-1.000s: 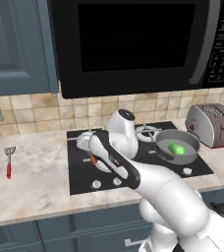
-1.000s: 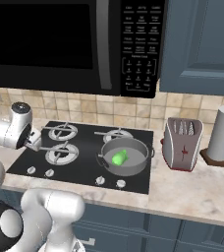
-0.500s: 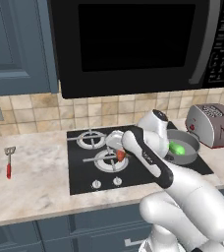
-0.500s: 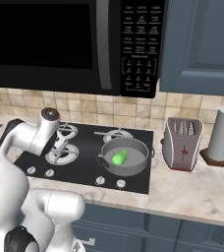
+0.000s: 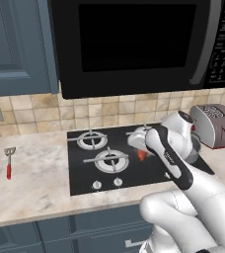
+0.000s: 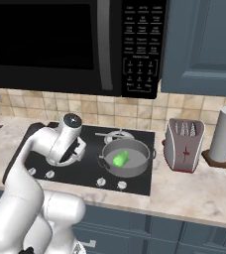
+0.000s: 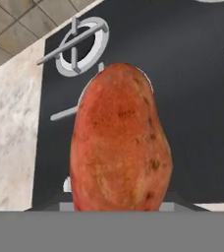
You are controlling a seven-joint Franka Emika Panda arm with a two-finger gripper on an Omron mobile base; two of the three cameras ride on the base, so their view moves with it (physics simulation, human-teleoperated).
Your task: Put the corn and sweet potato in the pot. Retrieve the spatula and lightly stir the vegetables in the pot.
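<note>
Your gripper (image 5: pixel 142 154) pinches the sweet potato (image 7: pixel 120 140), likely firm, smooth and rounded; keep hold of its middle left of the pot (image 6: pixel 135 169).

The sweet potato (image 7: pixel 120 142) has a rough, mottled, matt orange-brown skin. The pot (image 6: pixel 135 167) is brushed grey metal; the corn (image 6: pixel 120 159) looks smooth and glossy green. The hob (image 5: pixel 85 173) is glossy black glass, the worktop (image 5: pixel 25 190) pale polished marble. The spatula (image 5: pixel 9 162) has a red plastic-looking handle and a silver metal head.
</note>
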